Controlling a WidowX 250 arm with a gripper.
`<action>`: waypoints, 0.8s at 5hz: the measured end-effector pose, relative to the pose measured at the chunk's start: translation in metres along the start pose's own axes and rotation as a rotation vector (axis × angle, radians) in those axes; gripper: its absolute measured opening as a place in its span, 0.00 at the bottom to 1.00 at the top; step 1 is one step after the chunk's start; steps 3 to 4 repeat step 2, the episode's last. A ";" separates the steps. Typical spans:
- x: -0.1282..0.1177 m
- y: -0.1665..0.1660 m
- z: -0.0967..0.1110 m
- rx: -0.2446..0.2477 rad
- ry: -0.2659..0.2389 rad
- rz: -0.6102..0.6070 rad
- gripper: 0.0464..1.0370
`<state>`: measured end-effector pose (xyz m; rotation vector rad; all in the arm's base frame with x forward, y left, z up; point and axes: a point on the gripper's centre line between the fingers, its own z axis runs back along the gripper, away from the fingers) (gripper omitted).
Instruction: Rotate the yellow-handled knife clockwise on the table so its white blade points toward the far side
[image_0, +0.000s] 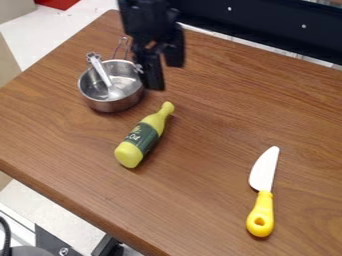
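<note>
One table (200, 205) bears four loose things, each the only one of its kind. There is one bottle (145, 136), and the other three are counted from it. One metal pot (109, 104) stands just beyond the bottle, toward the upper left of the view, and one metal spoon (100, 72) leans inside that pot. One knife (264, 182) lies to the right of the bottle, well apart — so one bottle, one pot, one spoon and one knife make four.
</note>
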<state>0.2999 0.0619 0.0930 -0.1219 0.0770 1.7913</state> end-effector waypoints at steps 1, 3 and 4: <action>0.019 -0.010 0.004 -0.048 0.049 0.190 0.96; 0.028 -0.017 0.007 -0.099 0.104 0.300 0.96; 0.028 -0.017 0.007 -0.099 0.104 0.300 0.96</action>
